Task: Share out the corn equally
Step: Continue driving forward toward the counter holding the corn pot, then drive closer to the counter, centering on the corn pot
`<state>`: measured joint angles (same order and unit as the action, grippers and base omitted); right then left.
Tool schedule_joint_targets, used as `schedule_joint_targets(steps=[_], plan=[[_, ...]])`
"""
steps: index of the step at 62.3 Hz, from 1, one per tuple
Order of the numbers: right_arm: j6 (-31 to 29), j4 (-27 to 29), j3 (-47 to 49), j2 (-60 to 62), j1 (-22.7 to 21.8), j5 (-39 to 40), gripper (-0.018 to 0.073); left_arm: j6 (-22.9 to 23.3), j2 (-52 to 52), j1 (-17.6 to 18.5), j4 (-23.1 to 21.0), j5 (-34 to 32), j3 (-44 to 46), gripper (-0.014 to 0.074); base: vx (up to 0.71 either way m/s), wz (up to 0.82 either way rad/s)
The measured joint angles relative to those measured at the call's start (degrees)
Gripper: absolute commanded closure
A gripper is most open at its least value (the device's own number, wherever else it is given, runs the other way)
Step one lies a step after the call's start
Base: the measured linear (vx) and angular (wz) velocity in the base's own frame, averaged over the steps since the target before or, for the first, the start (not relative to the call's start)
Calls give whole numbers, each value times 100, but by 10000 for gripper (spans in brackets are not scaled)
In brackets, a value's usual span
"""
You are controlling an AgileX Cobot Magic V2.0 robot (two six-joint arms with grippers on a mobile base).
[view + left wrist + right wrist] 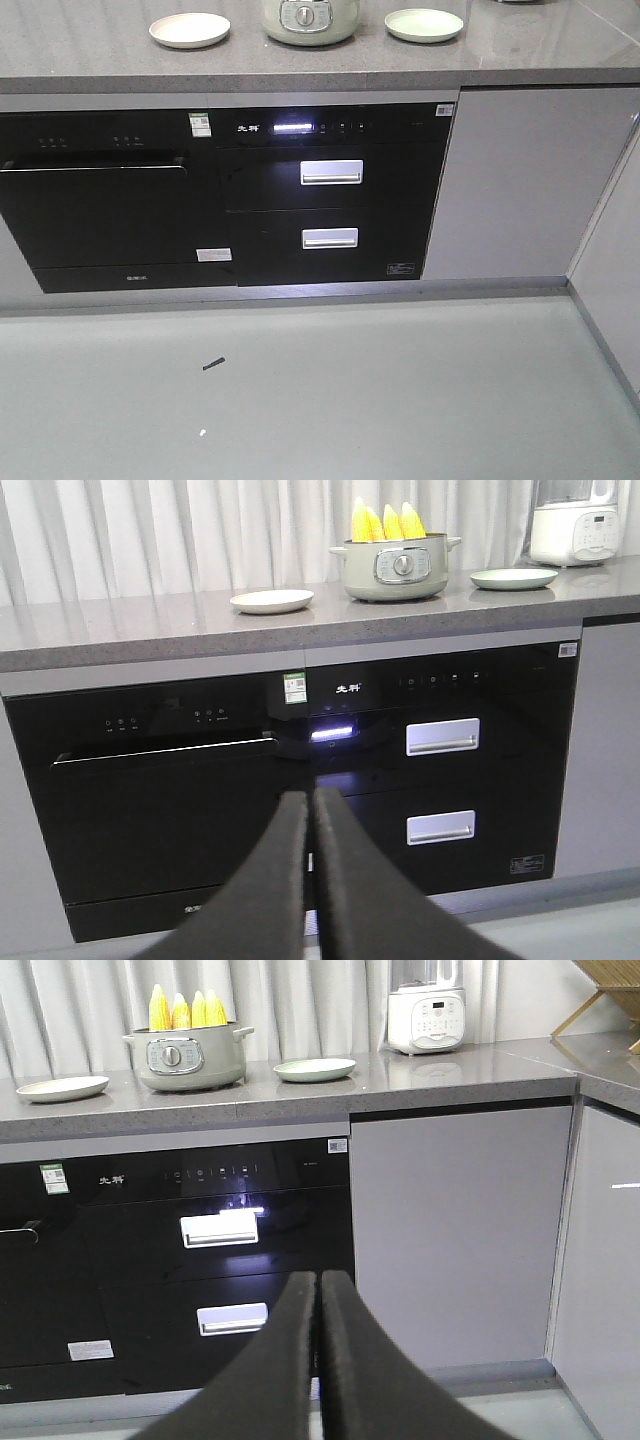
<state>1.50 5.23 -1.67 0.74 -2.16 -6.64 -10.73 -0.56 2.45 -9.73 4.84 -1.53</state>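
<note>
- Four corn cobs point(385, 522) stand upright in a sage-green pot point(395, 570) at the middle of the grey counter point(140, 630). Their tapered tips poke above the rim, which should leave them easy to pinch from above.
- Two plates flank the pot, one per side. The cream plate point(271, 601) is on its left and the pale green plate point(513, 578) on its right, both near it but not touching. Both are bare. This layout likely gives each arm its own target.
- By my count, an equal split means two cobs per plate, and none has been moved yet.
- The left gripper point(308, 798) has its dark fingers pressed together with nothing between them. It shows against the black built-in appliances, but is just above counter height.
- The right gripper point(318, 1278) is the same, fingers closed against each other and empty, also just above counter height. I judge both arms to be parked, with the reach not yet begun.
- From this far off, I cannot tell which cob might be paler than the others.
- Also in view are one white blender point(426, 1010) further right on the counter and two silver drawer handles point(331, 172), one above the other, below the pot.
- The front view crops the pot's top, so the corn is hidden there.
</note>
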Motion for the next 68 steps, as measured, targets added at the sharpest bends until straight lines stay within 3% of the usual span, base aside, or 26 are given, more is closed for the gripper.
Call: schedule_joint_targets(steps=[68], plan=[[0, 0, 0, 0, 0, 0, 561, 0, 0, 0, 0, 0, 0, 603, 6, 0]])
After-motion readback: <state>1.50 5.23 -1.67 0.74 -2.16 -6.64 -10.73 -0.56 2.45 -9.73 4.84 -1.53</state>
